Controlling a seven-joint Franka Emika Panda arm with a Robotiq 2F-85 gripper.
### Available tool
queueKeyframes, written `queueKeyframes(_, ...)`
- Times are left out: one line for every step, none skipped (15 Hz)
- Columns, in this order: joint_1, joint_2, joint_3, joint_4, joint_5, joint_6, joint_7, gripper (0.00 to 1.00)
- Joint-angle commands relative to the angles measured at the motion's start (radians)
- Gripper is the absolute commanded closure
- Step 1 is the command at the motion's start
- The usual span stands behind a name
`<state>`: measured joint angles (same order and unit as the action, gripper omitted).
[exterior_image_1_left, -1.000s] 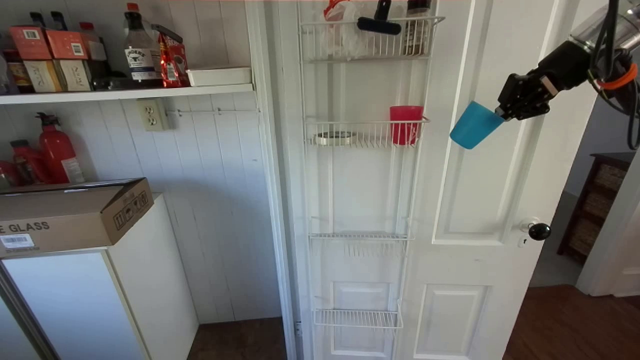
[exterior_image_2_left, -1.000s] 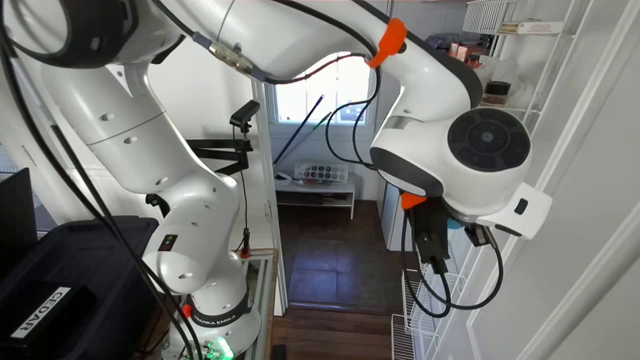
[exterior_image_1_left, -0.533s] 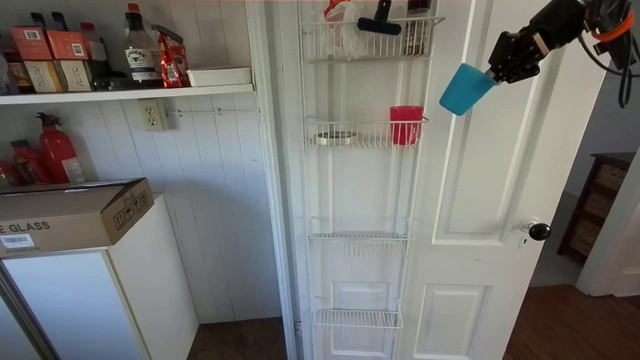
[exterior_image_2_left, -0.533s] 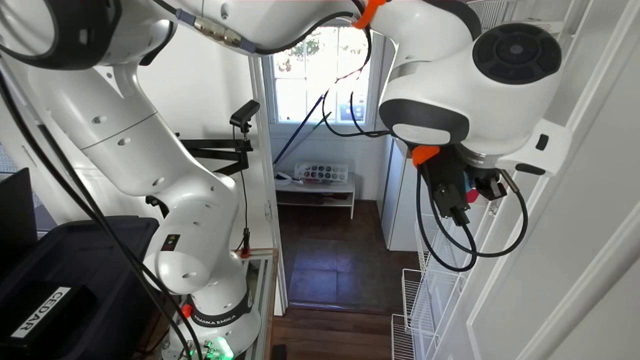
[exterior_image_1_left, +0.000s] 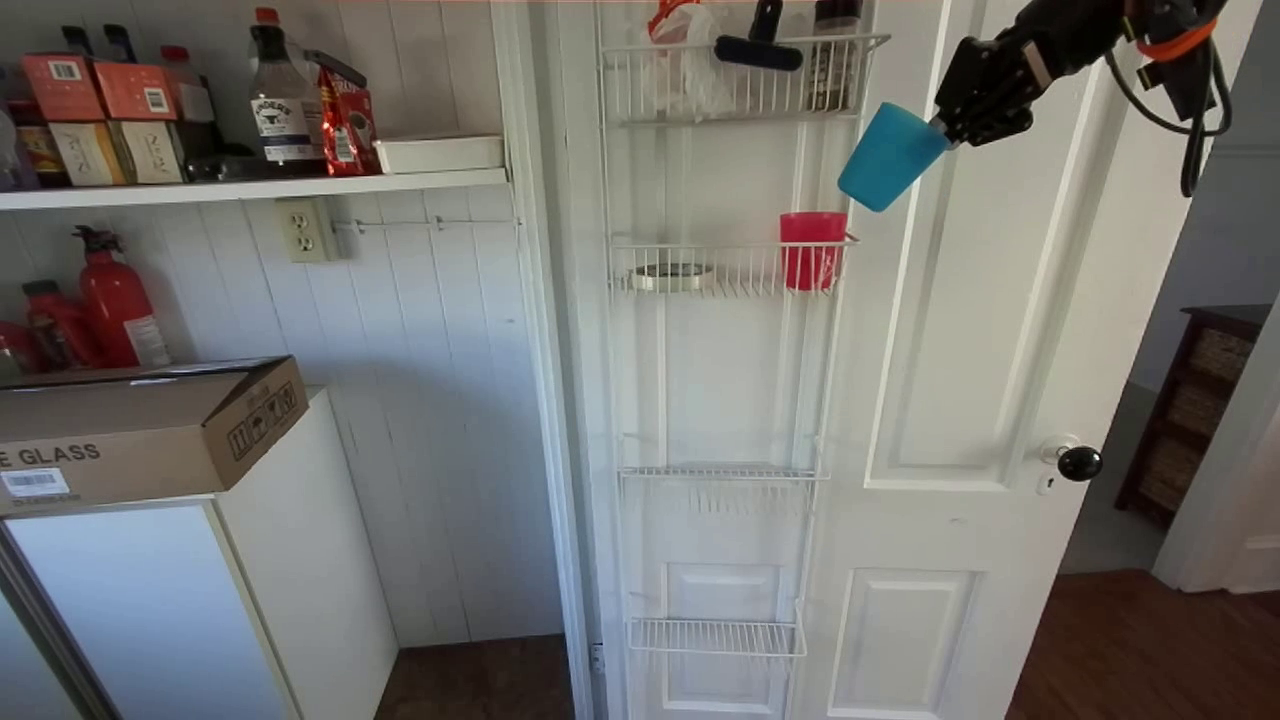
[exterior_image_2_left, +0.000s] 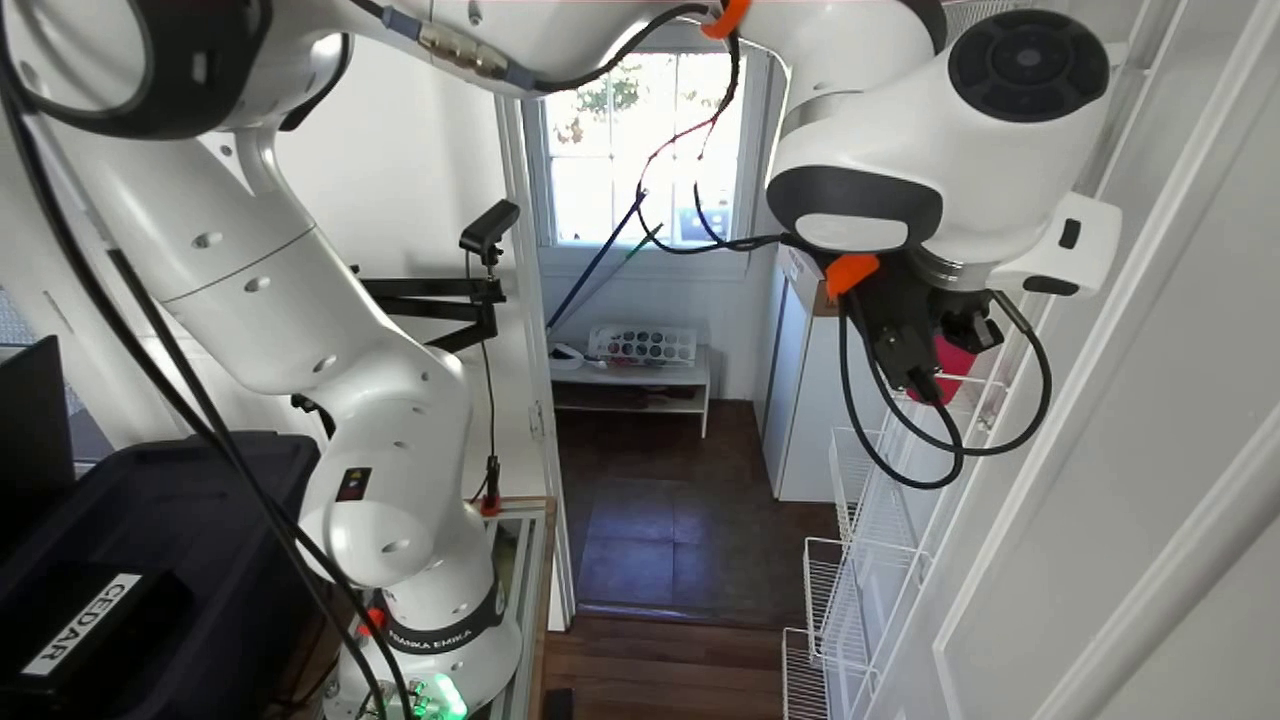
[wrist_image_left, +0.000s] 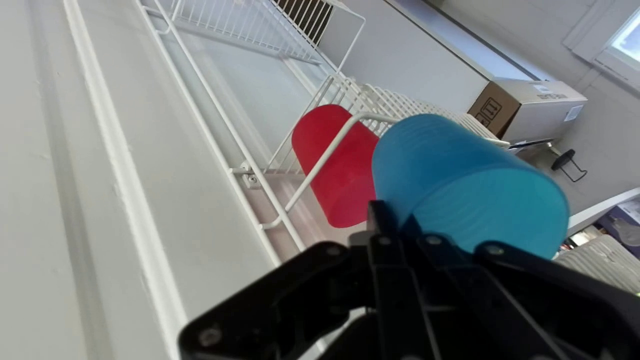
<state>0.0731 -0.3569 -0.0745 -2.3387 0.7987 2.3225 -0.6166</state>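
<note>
While my claw (exterior_image_1_left: 942, 128) is clamped on the rim of 1 blue cup (exterior_image_1_left: 893, 157), I've got that cup in midair in front of the white door (exterior_image_1_left: 940, 530). It's tilted: mouth end up toward my claw, base down-left in an exterior view. 1 red cup (exterior_image_1_left: 815, 228) stands at the right end of a wire basket (exterior_image_1_left: 725, 246) on the door, below and left of the blue cup there. From my wrist view the blue cup overlaps the wire basket; can't tell whether they touch. Same basket: 1 flat round item (exterior_image_1_left: 671, 277), left side. The upper basket (exterior_image_1_left: 740, 119) holds 3 things: plastic bag (exterior_image_1_left: 695, 70), black T-shaped tool (exterior_image_1_left: 758, 50), dark-capped jar (exterior_image_1_left: 838, 90). Door's knob (exterior_image_1_left: 1079, 463) is black. Far left: cardboard box (exterior_image_1_left: 110, 450) on a white cabinet (exterior_image_1_left: 300, 520), red canister (exterior_image_1_left: 120, 310) behind the box. Above them, a shelf (exterior_image_1_left: 260, 190) carries bottles (exterior_image_1_left: 282, 100) and cartons (exterior_image_1_left: 148, 90).
</note>
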Motion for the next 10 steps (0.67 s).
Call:
queueKeyframes(0.014, 0.036, -0.011, 0.022, 0.049, 0.014, 0.007, 0.99)
queueKeyframes(0.014, 0.042, -0.013, 0.024, 0.066, 0.018, 0.001, 0.99)
queueKeyframes(0.015, 0.049, -0.014, 0.025, 0.087, 0.027, -0.005, 0.99)
queueKeyframes(0.016, 0.055, -0.017, 0.027, 0.114, 0.031, -0.015, 0.99)
queueKeyframes(0.015, 0.062, -0.014, 0.029, 0.139, 0.041, -0.022, 0.99)
queueKeyframes(0.014, 0.069, -0.013, 0.032, 0.164, 0.048, -0.031, 0.99)
queueKeyframes(0.012, 0.075, -0.012, 0.035, 0.188, 0.052, -0.040, 0.99)
queueKeyframes(0.010, 0.081, -0.010, 0.035, 0.215, 0.057, -0.049, 0.99)
queueKeyframes(0.007, 0.089, -0.006, 0.035, 0.230, 0.066, -0.056, 0.99)
queueKeyframes(0.005, 0.097, -0.002, 0.032, 0.251, 0.079, -0.064, 0.99)
